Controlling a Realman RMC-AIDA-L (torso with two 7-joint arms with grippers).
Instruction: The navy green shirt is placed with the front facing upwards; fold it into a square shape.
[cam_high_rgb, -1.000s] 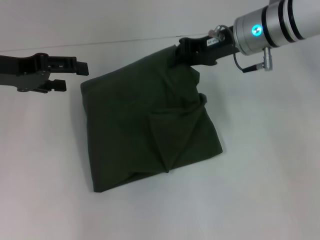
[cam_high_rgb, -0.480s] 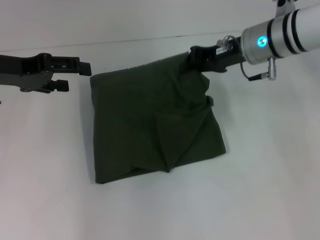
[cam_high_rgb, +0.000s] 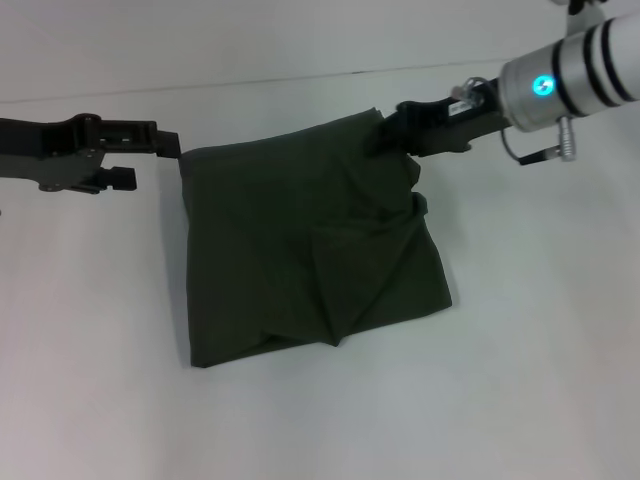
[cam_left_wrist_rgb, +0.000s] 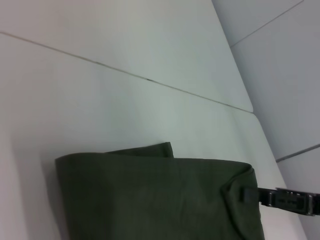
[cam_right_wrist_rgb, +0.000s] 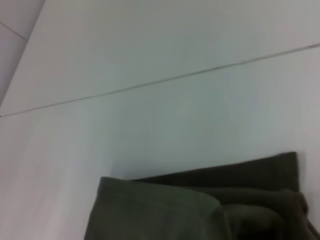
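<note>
The navy green shirt lies folded into a rough square in the middle of the white table, plain green side up, with loose creases across its right half. It also shows in the left wrist view and the right wrist view. My right gripper is at the shirt's far right corner, opening to let go of the cloth there. The left wrist view shows that gripper pressed against the bunched corner. My left gripper stands open just left of the shirt's far left corner, holding nothing.
The white table stretches around the shirt on all sides. A thin seam line runs across its far side. Nothing else stands on it.
The right gripper has pulled the shirt's far right corner to the right, shifting the whole fold a little that way and squaring it. The left gripper has stayed almost in place.
</note>
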